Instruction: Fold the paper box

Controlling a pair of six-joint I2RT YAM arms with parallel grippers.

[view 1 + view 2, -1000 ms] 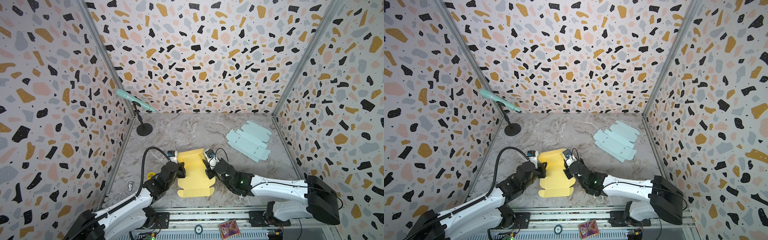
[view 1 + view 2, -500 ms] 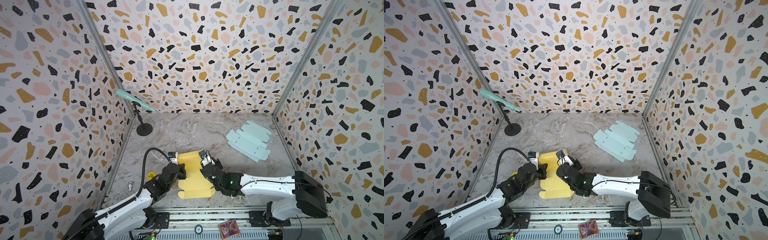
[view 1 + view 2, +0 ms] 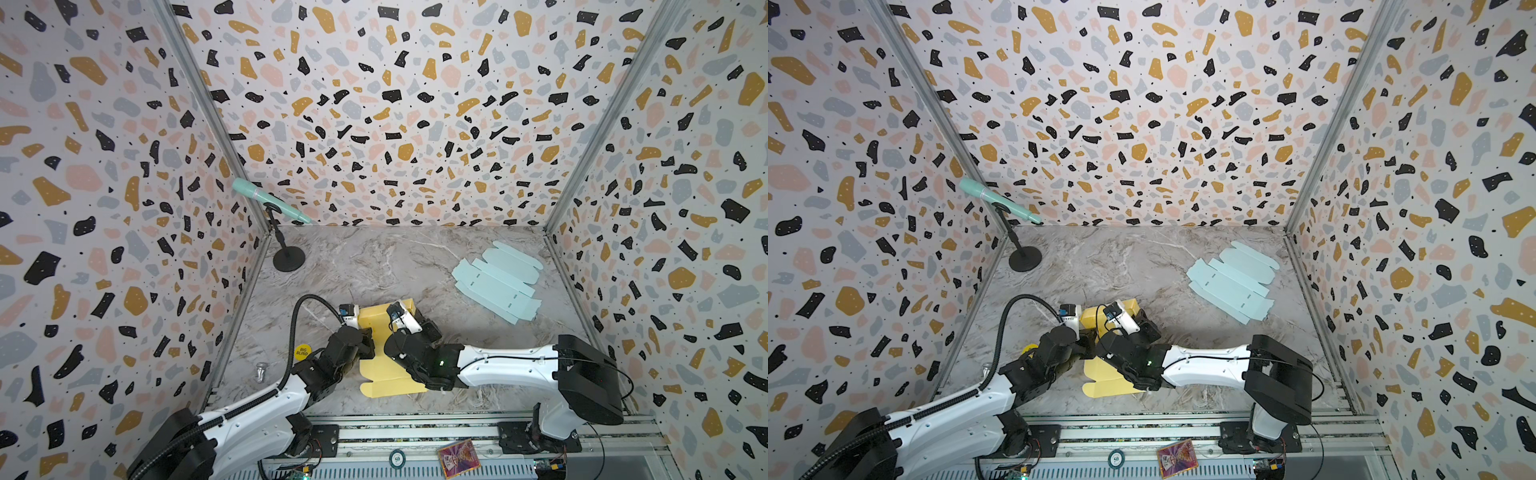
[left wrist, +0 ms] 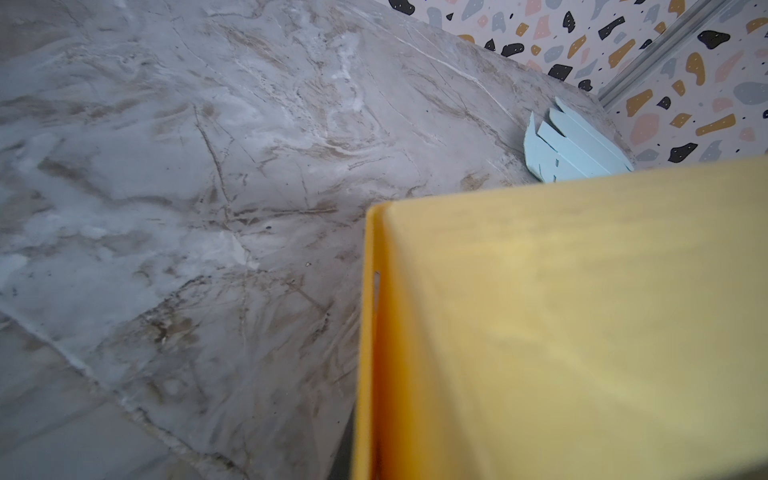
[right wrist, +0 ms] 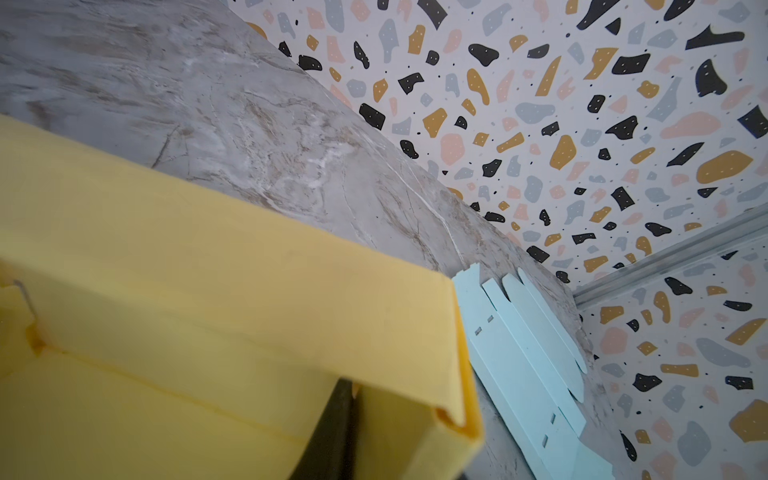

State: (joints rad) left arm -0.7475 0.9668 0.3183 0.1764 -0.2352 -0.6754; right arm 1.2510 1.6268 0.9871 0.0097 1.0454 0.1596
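The yellow paper box [image 3: 386,376] lies at the front middle of the marble table in both top views, its near flaps flat and its far part [image 3: 1090,316] raised. My left gripper [image 3: 368,340] is shut on the box's left edge. The left wrist view shows only the yellow panel [image 4: 582,311]; its fingers are hidden. My right gripper [image 3: 424,327] reaches across the box to its right wall. In the right wrist view a dark finger [image 5: 336,428] presses the inside of the doubled-over wall [image 5: 415,340]. The outer finger is mostly hidden behind it.
Light-blue flat box blanks [image 3: 496,282] lie at the back right. A teal microphone [image 3: 270,203] on a black stand [image 3: 289,258] is at the back left. A small metal piece [image 3: 261,371] and a yellow round token [image 3: 303,350] sit by the left wall.
My right arm has swung left over the box, and the box's far and right walls now stand higher. Its jaws have narrowed. The left gripper has stayed put.
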